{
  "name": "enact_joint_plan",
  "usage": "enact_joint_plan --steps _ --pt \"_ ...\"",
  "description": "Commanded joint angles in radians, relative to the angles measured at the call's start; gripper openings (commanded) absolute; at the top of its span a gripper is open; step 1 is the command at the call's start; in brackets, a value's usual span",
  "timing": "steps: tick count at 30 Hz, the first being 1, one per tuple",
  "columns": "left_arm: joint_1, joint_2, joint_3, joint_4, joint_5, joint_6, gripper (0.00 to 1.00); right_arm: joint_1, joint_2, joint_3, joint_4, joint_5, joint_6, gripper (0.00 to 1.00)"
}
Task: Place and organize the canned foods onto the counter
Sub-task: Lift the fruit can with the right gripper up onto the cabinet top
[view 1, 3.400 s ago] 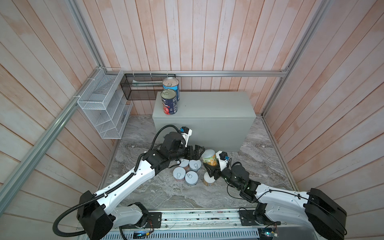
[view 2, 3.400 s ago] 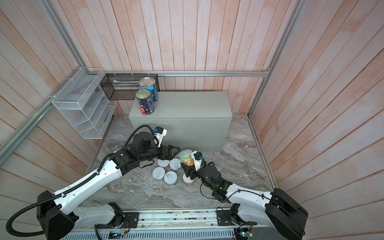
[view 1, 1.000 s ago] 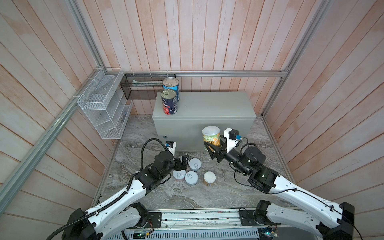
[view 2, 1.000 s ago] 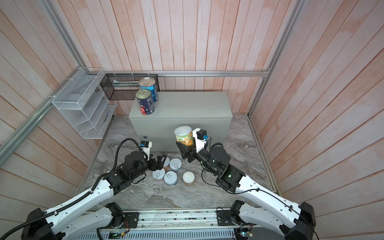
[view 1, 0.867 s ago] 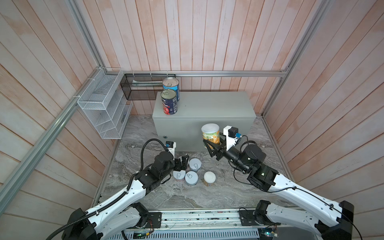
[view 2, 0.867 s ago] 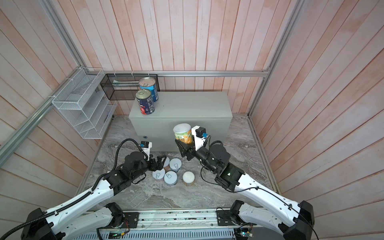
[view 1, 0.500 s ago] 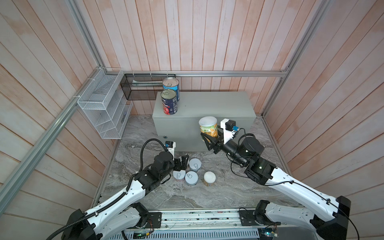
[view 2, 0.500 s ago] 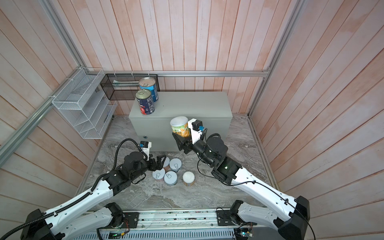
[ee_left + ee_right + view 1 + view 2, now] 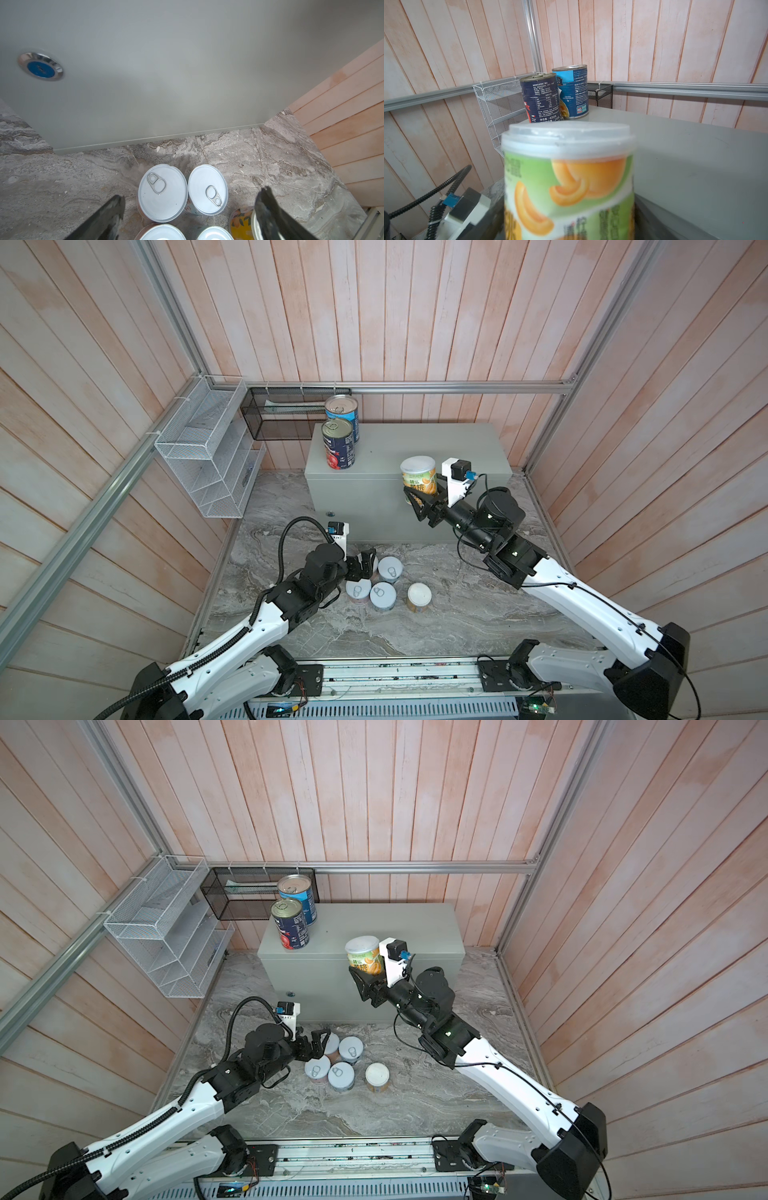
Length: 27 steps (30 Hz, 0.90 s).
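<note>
Right gripper [image 9: 420,498] pinches the yellow-green, white-lidded cylindrical can [image 9: 419,477] low on its body, upright, at the near edge of the light-grey metal box counter [image 9: 457,448]. Held so low, the can could tilt or clip that edge and slip free.

Left arm [image 9: 249,630] and right arm [image 9: 582,605] share white shells and black joint housings. A ribbed black hose [image 9: 284,547] loops from the left; thin black wires [image 9: 459,543] trail the right. Black left gripper [image 9: 368,564] and right gripper [image 9: 424,493]; white camera mounts [image 9: 455,489] with blue plugs.
</note>
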Motion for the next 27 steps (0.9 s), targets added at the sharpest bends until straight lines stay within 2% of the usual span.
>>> enact_joint_plan --steps 1,19,27 --pt "0.006 -0.019 -0.006 -0.023 -0.023 0.008 1.0 -0.029 0.009 0.076 0.15 -0.061 0.026 0.67" --pt "0.006 -0.05 -0.007 -0.067 -0.049 -0.005 1.0 -0.097 0.168 0.16 0.275 -0.194 0.021 0.67" --pt "0.006 -0.053 0.004 -0.091 -0.058 -0.004 1.0 -0.122 0.284 0.268 0.297 -0.225 0.011 0.67"
